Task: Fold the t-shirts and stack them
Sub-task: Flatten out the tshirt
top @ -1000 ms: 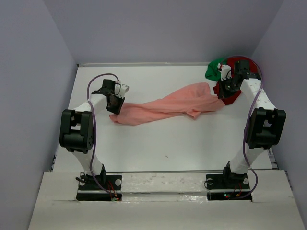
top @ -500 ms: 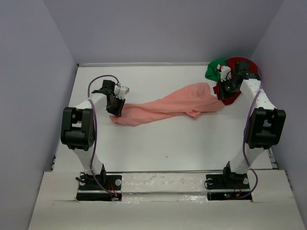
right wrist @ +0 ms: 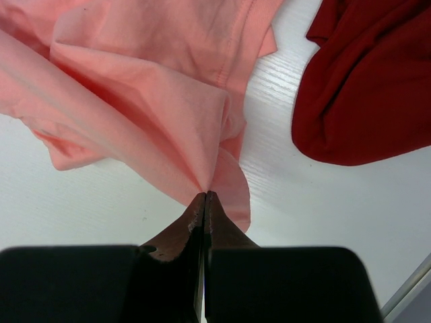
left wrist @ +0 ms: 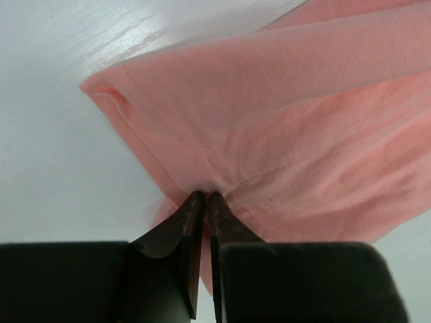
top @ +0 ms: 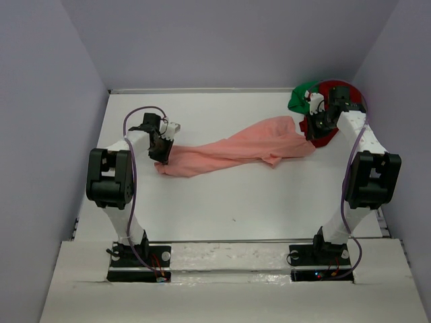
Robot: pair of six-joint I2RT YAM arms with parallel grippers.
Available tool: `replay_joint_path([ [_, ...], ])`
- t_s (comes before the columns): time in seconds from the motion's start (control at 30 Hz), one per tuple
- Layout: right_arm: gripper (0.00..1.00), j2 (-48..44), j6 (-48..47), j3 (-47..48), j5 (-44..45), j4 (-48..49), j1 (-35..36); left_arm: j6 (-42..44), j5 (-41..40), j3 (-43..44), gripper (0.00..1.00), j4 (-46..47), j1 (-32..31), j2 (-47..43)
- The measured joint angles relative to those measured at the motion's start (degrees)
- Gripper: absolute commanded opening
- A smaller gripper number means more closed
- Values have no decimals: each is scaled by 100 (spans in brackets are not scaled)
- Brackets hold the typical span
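Spreading the pink shirt [top: 229,153] flat looks like the step in hand. The shirt lies in a twisted band across the middle of the table [top: 236,208], stretched from the left gripper [top: 161,155] to the right gripper [top: 312,132]. The left gripper's fingers are pressed together on the stitched hem at the shirt's left end, with only a thin sliver of cloth caught at the tips. The right gripper's fingers are pinched tight on a gathered fold at the right end. The red shirt [top: 328,138] lies just beside that right end, in the far right corner, and the green shirt [top: 299,98] sits at its far left side. To do this well, I judge that both arms should lift together and draw apart evenly, so the twist falls out without the hem slipping from the shallow left grip. The right arm should steer clear of the red shirt, so that it isn't dragged along. The cloth should come down smooth, near the middle of the table, before any fold starts.
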Motion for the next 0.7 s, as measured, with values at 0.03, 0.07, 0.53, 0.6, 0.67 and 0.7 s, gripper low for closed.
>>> replay_joint_path([
  [0.03,0,0,-4,0,-2,0,0,0,9,7,17,-4,2,4],
  [0.07,0,0,-4,0,0,0,0,2,15,9,16,-4,2,7],
  [0.53,0,4,-26,0,2,-2,0,20,90,33,0,-13,2,0],
  [0.6,0,4,-28,0,2,-2,0,22,90,33,0,-15,2,-48],
  [0.67,0,4,-28,0,2,-4,0,24,90,33,0,-15,2,-155],
  [0.7,0,7,-28,0,2,-7,0,24,92,33,0,-13,2,-234],
])
